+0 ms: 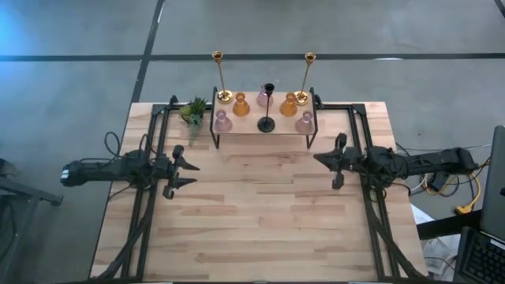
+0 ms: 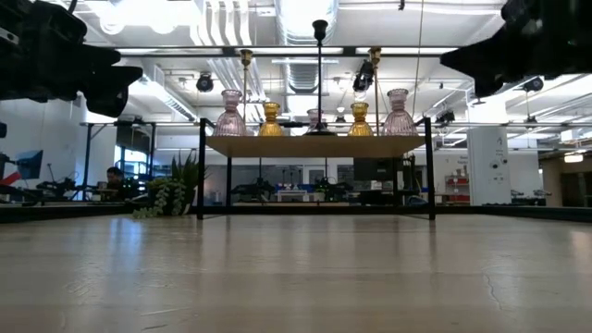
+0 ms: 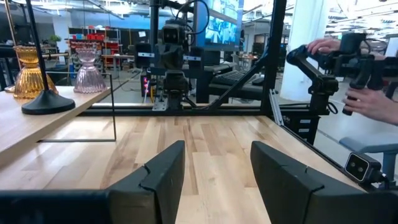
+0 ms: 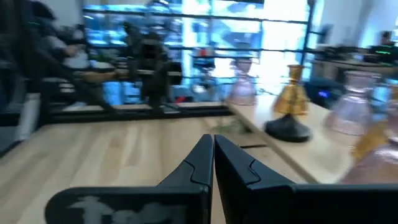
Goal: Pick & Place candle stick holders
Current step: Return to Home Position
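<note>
All eight candle stick holders stand on the wooden shelf with a black metal frame (image 1: 246,128), at the 12 o'clock edge of the pale plank table (image 1: 252,229).

**High view**
- The two tall thin brass sticks with round bases (image 1: 225,96) are at the shelf's back corners, at 11 and 1 o'clock from its middle.
- The two squat amber glass holders (image 1: 241,104) sit just inside them.
- One of the pink glass holders (image 1: 263,96) is at back centre, and the other two are at the front corners.
- The black stemmed holder (image 1: 267,124) is at front centre.
- A small green potted plant (image 1: 192,111) sits on the table at the shelf's 9 o'clock.

**Low view**
This view shows what the high view cannot. Every holder is upright with its long axis vertical, base flat on the board and cup pointing up. The black stem's cup shows above the brass tips.

**Grippers**
- The left gripper (image 1: 192,173) is at the table's 9 o'clock and points toward 3 o'clock. The left wrist view shows its fingers spread apart over bare planks.
- The right gripper (image 1: 317,157) is at 3 o'clock and points toward 9 o'clock. The high view shows its fingers meeting in a single point, and the right wrist view shows them pressed together.

Only the left wrist view shows a person's hands (image 3: 367,99), beyond the table's 6 o'clock edge, on a dark jointed device (image 3: 323,68).
</note>
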`<action>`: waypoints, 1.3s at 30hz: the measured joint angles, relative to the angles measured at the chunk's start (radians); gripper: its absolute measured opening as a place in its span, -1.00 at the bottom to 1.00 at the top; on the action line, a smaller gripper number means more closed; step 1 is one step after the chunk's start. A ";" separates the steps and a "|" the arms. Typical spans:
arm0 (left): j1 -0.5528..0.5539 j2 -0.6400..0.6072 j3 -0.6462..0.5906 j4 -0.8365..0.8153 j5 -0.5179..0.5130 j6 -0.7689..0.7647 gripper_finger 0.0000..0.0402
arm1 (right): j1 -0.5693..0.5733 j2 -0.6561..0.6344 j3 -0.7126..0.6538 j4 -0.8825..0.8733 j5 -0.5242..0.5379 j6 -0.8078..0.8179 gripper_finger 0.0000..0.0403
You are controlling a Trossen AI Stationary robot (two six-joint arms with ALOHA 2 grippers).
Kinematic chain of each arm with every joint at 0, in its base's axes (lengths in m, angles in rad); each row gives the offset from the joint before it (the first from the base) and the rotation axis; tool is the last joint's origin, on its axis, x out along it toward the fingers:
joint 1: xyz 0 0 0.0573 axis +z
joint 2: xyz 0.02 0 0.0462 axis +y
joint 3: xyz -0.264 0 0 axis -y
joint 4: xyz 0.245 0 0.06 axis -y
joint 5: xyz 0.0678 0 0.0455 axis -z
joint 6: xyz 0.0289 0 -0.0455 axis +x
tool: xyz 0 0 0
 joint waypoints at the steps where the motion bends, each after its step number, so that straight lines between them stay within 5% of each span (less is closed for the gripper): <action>1: 0.000 0.000 0.000 0.000 0.000 0.000 -0.06 | -0.016 -0.020 -0.016 0.002 -0.035 -0.002 -0.96; 19: 0.000 0.000 0.000 0.000 0.000 0.000 -0.06 | -0.070 -0.379 -0.120 -0.281 -0.120 0.080 -0.96; 23: 0.000 0.000 0.000 0.000 0.000 0.000 -0.06 | -0.070 -0.386 -0.120 -0.298 -0.215 0.088 -0.96; 39: 0.000 0.000 0.000 0.000 0.000 0.000 -0.06 | -0.075 -0.362 -0.120 -0.296 -0.211 0.053 -0.96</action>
